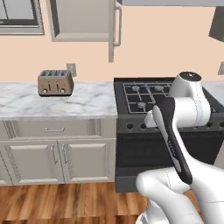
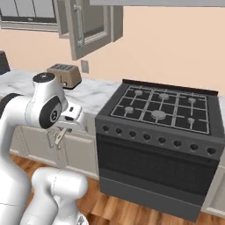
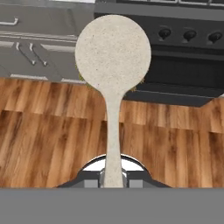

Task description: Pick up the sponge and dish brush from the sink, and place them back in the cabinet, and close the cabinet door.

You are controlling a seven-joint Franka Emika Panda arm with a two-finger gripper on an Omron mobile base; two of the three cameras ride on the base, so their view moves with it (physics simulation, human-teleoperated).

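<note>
My gripper (image 3: 112, 178) is shut on the thin pale handle of the dish brush (image 3: 113, 57). Its round cream head points away from the hand, over the wooden floor. In the right base view the dish brush (image 2: 58, 138) hangs from the gripper (image 2: 62, 131), low beside the arm and in front of the base units. High on the wall, the grey-taupe cabinet (image 1: 81, 19) has its cabinet door (image 1: 112, 39) swung open, edge-on, bar handle facing out. From the right side the cabinet door (image 2: 90, 28) stands out from the wall. The sponge and the sink are out of view.
A toaster (image 1: 55, 82) sits on the marble counter (image 1: 92, 99) below the cabinet. A black gas stove (image 2: 160, 110) stands to its right. Beige base units (image 1: 57, 153) run under the counter, with wooden floor (image 3: 48, 135) in front.
</note>
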